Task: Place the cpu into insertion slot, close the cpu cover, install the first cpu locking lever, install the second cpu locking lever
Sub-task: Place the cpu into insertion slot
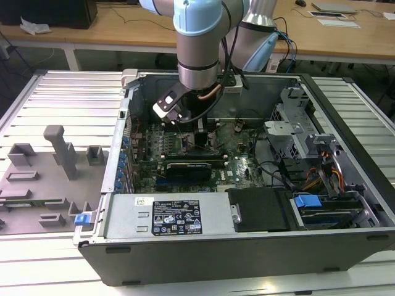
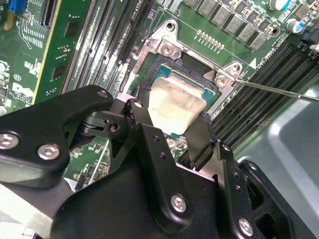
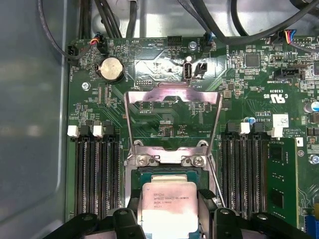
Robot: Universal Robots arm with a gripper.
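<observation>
My gripper (image 2: 172, 115) (image 3: 169, 211) reaches down inside the open computer case (image 1: 203, 253). It is shut on the cpu (image 2: 174, 104) (image 3: 168, 206), a black finger (image 2: 142, 122) pressed on each of two opposite edges. The cpu lies silver top up, directly over the insertion slot (image 2: 167, 63) (image 3: 135, 175); I cannot tell whether it is resting in the slot. The cpu cover (image 3: 172, 93) stands swung open to the right of the slot, and the green board shows through its window. A thin wire locking lever (image 2: 274, 90) sticks out to one side. In the exterior view the gripper (image 1: 185, 126) hangs over the motherboard.
Long black memory slots (image 3: 97, 169) (image 3: 244, 169) flank the socket. A black graphics card (image 1: 188, 166) and a power supply (image 1: 179, 216) lie toward the case front. Cables and drive bays (image 1: 321, 166) fill the exterior view's right. Grey fixtures (image 1: 55, 154) stand outside the case.
</observation>
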